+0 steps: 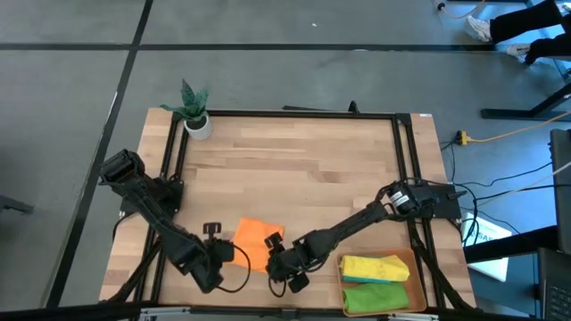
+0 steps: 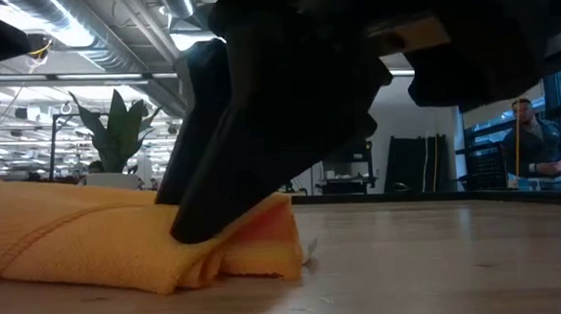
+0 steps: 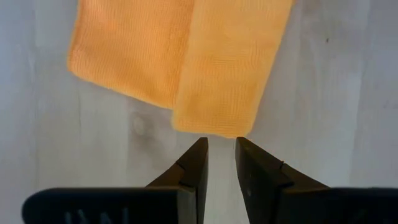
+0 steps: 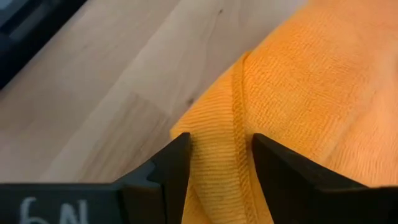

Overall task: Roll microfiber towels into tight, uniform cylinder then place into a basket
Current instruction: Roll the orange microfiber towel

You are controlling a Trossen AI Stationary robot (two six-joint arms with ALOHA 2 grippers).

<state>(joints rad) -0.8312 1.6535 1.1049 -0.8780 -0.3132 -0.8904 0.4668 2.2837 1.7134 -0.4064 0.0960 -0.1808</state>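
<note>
Orange towel [image 1: 253, 241] edge between jaws of open right claw [image 4: 219, 163]; left claw [image 3: 221, 163] slightly apart beside it.

Small potted plant [image 1: 194, 109] at the far left corner of the wooden table [image 1: 294, 169]; yellow cable [image 1: 508, 135] on floor; person [image 2: 540, 155] in background.
</note>
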